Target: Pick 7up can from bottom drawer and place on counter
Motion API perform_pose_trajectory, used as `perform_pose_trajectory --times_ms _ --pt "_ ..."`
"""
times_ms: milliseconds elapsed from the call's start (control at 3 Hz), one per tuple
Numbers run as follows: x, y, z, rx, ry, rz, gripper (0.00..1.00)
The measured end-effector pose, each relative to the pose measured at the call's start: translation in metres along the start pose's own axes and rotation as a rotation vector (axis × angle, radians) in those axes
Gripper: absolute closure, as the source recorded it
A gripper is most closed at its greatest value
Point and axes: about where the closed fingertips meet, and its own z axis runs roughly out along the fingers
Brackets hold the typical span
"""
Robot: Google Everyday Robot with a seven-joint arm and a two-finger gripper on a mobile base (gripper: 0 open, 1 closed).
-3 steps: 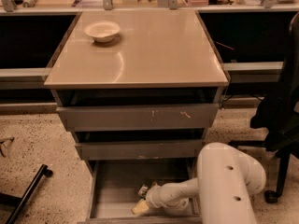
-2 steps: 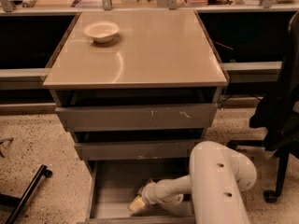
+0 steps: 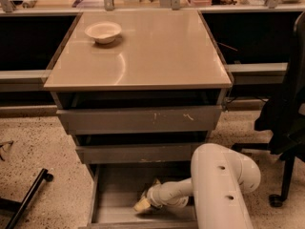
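The bottom drawer (image 3: pixel 112 194) is pulled open below two shallower grey drawers, showing its grey inside. My white arm reaches down into it from the right, and the gripper (image 3: pixel 143 203) sits low in the drawer near its middle front, with its tan tip pointing left. The 7up can is not visible; my wrist and gripper cover that part of the drawer floor. The beige counter (image 3: pixel 152 51) tops the cabinet.
A white bowl (image 3: pixel 103 31) stands on the counter's back left. The two upper drawers (image 3: pixel 138 119) stick out slightly above the bottom one. A black office chair (image 3: pixel 286 118) stands at the right. A black bar (image 3: pixel 28 194) lies on the floor at the left. A cluttered shelf runs behind.
The gripper has slid a little left and toward the drawer's back, and the arm's elbow has shifted left with it.
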Motion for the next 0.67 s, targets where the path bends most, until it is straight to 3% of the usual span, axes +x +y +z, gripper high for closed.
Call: perform_pose_trajectory --times_ms 333,667 --pt "-0.002 -0.028 -0.015 0.071 -0.011 -0.008 0.0" --pt "0.004 -0.041 -0.02 0.09 -0.006 -0.001 0.0"
